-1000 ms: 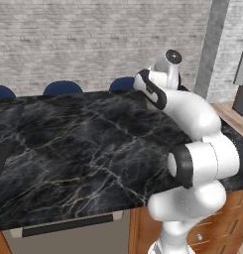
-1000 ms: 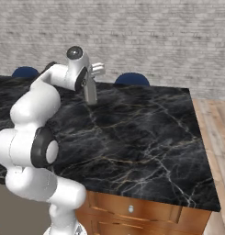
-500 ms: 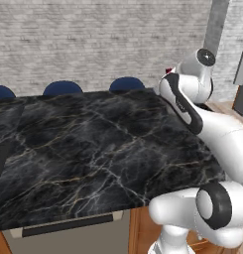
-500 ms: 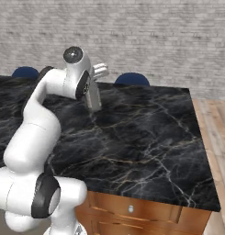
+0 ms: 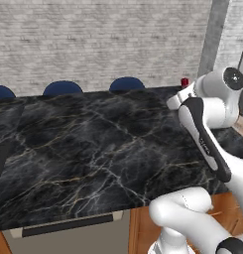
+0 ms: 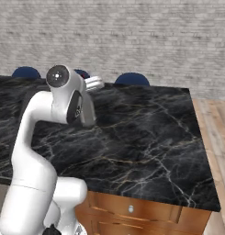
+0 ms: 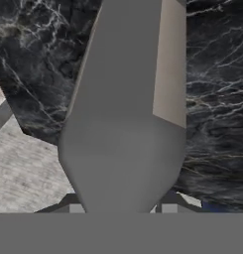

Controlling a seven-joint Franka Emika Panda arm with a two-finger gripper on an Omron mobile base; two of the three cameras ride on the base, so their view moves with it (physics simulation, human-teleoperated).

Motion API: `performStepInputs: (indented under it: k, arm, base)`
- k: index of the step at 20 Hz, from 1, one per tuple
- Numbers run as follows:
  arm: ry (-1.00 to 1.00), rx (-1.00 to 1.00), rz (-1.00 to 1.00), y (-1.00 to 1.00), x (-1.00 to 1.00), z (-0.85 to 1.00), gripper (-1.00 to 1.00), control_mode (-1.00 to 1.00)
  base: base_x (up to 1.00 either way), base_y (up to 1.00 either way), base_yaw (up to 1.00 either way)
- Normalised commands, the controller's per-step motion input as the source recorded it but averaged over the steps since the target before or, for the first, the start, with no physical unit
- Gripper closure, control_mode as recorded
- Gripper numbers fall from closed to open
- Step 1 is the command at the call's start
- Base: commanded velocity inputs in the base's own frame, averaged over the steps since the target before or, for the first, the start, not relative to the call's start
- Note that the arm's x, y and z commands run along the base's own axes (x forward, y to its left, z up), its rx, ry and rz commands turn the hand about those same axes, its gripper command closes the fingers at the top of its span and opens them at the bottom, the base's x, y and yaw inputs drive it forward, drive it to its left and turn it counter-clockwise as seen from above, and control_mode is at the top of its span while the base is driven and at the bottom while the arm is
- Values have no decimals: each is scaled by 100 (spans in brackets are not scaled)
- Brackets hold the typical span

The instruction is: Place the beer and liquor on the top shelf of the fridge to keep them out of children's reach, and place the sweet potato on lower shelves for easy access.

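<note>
From the left base view you have one red cap (image 5: 184, 82) peeking behind the arm over the single black marble counter (image 5: 93, 149) with three blue chairs (image 5: 127, 83) behind, from the right one pale bottle (image 6: 93, 83) beside the wrist, and at the hand the gripper (image 7: 120, 207) pinching that one grey bottle above the counter.

White arm (image 6: 36, 137) rises at lower left over the black marble surface (image 6: 146, 137), wrist bent high near the far left part. A pale grey piece (image 6: 94, 83) sticks out sideways behind the wrist; can't tell what it is. Three blue chair backs (image 6: 131, 79) behind the surface's far edge, grey brick wall (image 6: 132, 41) beyond, wood cabinet front (image 6: 141, 213) below
</note>
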Motion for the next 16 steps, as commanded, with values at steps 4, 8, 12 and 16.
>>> performStepInputs:
  k: [4,8,12,16]
  arm:
    - [1,0,-11,6,-100,47,100,-100]
    - [7,-1,-12,0,-82,51,100,-100]
    - [1,-3,-10,7,-58,8,100,-100]
    - [0,-3,-1,30,-33,0,100,-100]
  base:
    - [0,0,0]
    - [0,0,0]
    - [0,0,0]
    - [0,0,0]
